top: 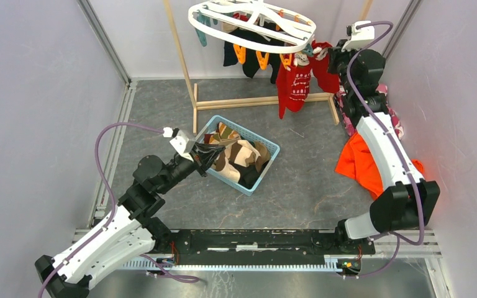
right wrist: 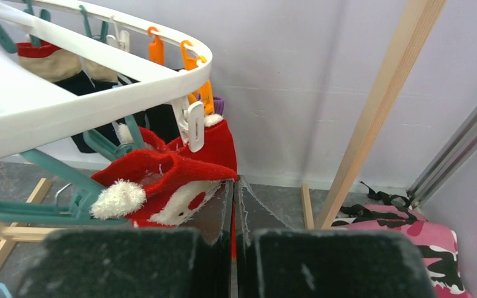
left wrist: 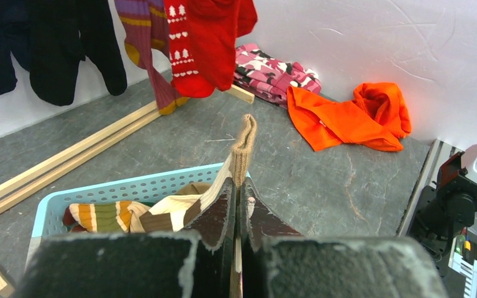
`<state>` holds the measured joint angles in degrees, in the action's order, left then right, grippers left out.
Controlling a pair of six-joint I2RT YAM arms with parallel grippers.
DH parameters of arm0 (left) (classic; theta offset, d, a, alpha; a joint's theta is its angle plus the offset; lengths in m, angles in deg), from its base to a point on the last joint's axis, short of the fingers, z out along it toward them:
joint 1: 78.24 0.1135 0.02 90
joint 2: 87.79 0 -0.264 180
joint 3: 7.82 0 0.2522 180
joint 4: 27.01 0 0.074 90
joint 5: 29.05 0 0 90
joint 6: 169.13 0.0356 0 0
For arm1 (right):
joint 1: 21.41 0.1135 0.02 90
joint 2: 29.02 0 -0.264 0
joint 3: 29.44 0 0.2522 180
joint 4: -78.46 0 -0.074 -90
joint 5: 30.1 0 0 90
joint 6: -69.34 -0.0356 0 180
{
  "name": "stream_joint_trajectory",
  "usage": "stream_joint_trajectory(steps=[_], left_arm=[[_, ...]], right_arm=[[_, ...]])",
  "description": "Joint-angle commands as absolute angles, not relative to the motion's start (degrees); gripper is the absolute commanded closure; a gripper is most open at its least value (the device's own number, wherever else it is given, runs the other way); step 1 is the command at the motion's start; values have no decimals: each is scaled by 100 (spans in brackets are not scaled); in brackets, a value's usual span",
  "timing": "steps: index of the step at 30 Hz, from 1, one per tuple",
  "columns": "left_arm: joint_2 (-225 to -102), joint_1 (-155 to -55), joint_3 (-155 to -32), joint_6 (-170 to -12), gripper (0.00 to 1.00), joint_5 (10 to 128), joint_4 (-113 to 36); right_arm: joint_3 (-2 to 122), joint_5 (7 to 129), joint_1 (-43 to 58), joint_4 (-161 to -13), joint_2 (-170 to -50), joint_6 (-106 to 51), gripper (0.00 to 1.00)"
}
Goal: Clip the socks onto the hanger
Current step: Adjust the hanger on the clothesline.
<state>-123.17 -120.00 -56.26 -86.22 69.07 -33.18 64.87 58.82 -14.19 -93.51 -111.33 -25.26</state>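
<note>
We see the hanger, a white oval frame with cross bars and teal and orange clips, hanging at the top centre of the overhead view. From it dangle dark socks, a purple sock with orange stripes and red socks with white patterns. Mid-frame, beige-brown striped socks lie heaped in a blue basket. One beige sock rises upright, pinched in the left gripper.
</note>
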Motion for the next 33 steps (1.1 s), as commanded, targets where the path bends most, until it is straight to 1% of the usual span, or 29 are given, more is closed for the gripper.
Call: stream_joint_trajectory(steps=[1,5,17,26,33], left_arm=[[-12507,-12016,-5863,-8626,98,7192,-2898],[-12655,-12016,-5892,-8649,98,7265,-2791],[-12968,-12016,-5931,-8710,98,7402,-2518],[-13219,-12016,-5888,-8988,98,7521,-2118],[-13292,-12016,-5915,-9084,98,7587,-2047]], right_arm=[[6977,5976,-1633,-9639,-11432,-2452,100],[7262,6172,-1793,-9526,-11693,-2567,100],[7447,6027,-2105,-9469,-11826,-2608,100],[7410,6141,-2302,-9325,-11891,-2690,100],[7695,6138,-2458,-9092,-12108,-2694,100]])
